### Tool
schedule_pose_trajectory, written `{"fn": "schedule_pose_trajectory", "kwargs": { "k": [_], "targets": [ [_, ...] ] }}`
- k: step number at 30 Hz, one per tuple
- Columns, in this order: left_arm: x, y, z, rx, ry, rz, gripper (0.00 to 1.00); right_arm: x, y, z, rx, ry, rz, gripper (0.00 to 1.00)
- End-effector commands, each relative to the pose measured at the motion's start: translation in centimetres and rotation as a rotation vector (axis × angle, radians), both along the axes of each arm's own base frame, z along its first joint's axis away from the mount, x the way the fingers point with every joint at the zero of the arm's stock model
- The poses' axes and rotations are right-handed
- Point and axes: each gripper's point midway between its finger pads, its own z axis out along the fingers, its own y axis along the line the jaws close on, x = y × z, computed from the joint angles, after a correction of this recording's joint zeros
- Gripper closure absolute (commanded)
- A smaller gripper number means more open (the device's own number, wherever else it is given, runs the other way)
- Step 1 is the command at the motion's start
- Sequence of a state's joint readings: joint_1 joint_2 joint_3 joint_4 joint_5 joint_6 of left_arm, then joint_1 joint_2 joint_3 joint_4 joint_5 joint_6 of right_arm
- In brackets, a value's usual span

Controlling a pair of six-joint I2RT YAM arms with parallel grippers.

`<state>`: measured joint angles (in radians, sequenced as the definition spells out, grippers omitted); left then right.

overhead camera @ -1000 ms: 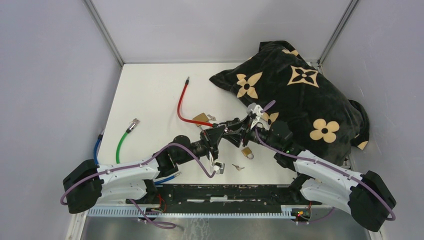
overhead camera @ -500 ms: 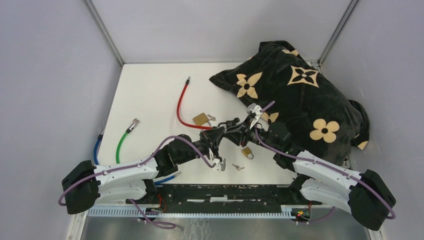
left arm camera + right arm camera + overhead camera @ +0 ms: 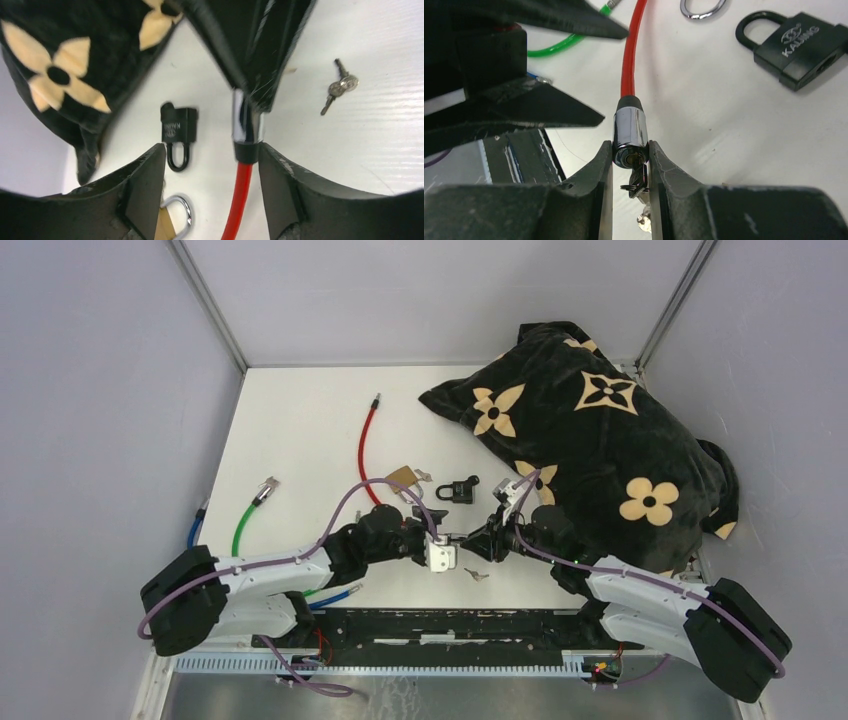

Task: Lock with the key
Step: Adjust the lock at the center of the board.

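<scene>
A red cable lock (image 3: 629, 55) ends in a chrome barrel (image 3: 629, 134), and my right gripper (image 3: 630, 150) is shut on that barrel. A dark key (image 3: 639, 180) sticks out of the barrel's keyhole, between the fingers. My left gripper (image 3: 212, 150) is open around the same chrome end (image 3: 246, 125), which lies close to its right finger. In the top view the two grippers meet tip to tip, left (image 3: 445, 540) and right (image 3: 478, 540), near the table's front.
A black padlock (image 3: 455, 488) and a brass padlock (image 3: 402, 477) lie just beyond the grippers. Loose keys (image 3: 477, 575) lie in front of them. Green (image 3: 250, 515) and blue (image 3: 195, 525) cables are on the left. A black flowered pillow (image 3: 600, 430) fills the back right.
Both grippers have drawn back toward the near edge, pulling the red cable's end along and uncovering the black padlock. The left gripper has opened; the right has closed on the barrel.
</scene>
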<state>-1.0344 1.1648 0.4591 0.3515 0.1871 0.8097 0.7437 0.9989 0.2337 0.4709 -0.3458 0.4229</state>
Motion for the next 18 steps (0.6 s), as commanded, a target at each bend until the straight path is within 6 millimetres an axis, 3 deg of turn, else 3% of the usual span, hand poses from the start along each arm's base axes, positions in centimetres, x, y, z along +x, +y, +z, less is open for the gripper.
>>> {"fn": "schedule_pose_trajectory", "kwargs": {
  "k": [1, 5, 11, 16, 18],
  "targets": [
    [1.4, 1.3, -1.4, -0.002, 0.103, 0.071, 0.26, 0.2, 0.1, 0.5, 0.014, -0.043, 0.009, 1.00],
    [2.6, 4.1, -4.6, 0.080, 0.139, 0.085, 0.22, -0.6, 0.4, 0.9, 0.032, -0.053, 0.068, 1.00],
    [0.2, 2.9, -6.5, 0.105, 0.209, -0.071, 0.22, -1.5, 1.2, 2.7, 0.076, -0.076, 0.143, 1.00],
    [-0.5, 2.5, -7.1, 0.096, 0.231, -0.104, 0.25, -1.5, 1.4, 3.6, 0.076, -0.093, 0.163, 1.00],
    [-0.5, 2.2, -6.8, 0.085, 0.215, -0.106, 0.35, -1.5, 1.5, 3.8, 0.077, -0.097, 0.173, 1.00]
  ]
}}
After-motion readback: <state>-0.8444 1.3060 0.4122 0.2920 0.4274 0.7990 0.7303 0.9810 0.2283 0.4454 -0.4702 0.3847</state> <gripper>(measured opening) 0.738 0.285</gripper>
